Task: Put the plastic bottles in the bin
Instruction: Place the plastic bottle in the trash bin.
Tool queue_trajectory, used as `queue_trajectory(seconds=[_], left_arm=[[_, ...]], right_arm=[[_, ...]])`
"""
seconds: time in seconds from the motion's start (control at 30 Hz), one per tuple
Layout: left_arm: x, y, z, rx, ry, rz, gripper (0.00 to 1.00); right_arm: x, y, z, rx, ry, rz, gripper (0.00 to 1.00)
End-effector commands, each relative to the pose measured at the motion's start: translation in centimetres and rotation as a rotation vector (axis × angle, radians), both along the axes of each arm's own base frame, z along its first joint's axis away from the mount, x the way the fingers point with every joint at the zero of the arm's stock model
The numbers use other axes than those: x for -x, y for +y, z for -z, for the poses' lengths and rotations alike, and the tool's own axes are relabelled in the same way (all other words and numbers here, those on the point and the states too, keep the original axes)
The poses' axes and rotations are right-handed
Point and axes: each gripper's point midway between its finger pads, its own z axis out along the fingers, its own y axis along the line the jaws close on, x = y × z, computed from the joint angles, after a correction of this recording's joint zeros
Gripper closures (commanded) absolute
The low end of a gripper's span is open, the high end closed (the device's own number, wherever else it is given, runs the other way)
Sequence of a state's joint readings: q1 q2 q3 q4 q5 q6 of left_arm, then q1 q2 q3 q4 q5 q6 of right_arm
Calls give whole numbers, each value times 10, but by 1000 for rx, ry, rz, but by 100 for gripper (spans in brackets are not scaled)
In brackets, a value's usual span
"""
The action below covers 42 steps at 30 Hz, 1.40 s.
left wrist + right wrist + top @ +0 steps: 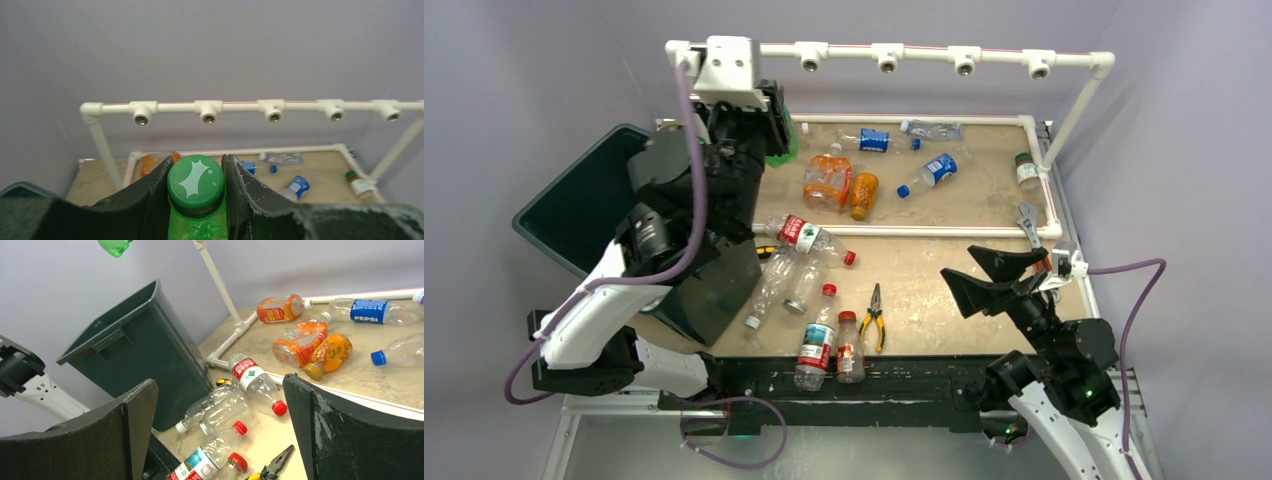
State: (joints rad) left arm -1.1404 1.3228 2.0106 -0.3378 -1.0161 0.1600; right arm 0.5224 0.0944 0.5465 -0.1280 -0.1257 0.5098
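The left end effector (pixel 196 167) is clamped on a green bottle (pixel 197 225) just under its cap, held high near the table's (pixel 924 300) 11 o'clock corner. The bin (pixel 574 200) stands at 9 o'clock. The right end effector (pixel 220 382) hangs wide apart at 4 o'clock, with loose bottles (pixel 828 182) lying toward 12.

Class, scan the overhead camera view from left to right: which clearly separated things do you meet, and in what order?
bin → green bottle held up beside the bin → pliers → blue-capped bottle with a blue label → wrench
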Motion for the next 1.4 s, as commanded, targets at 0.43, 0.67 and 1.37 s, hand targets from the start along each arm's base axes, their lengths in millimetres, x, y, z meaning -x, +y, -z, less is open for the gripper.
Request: queue_trajectory(seconds=[0.43,0.67,1.37], left_arm=[[17,95,6,-201,116,-457,100],[18,105,23,-164,110,-444,100],[-72,239,142,-128,297,-825,100]], right_arm=[[-14,3,28,-2,61,25,1],[-20,14,36,-11,90,-18,2],[-23,28,46,-25,128,-78,2]])
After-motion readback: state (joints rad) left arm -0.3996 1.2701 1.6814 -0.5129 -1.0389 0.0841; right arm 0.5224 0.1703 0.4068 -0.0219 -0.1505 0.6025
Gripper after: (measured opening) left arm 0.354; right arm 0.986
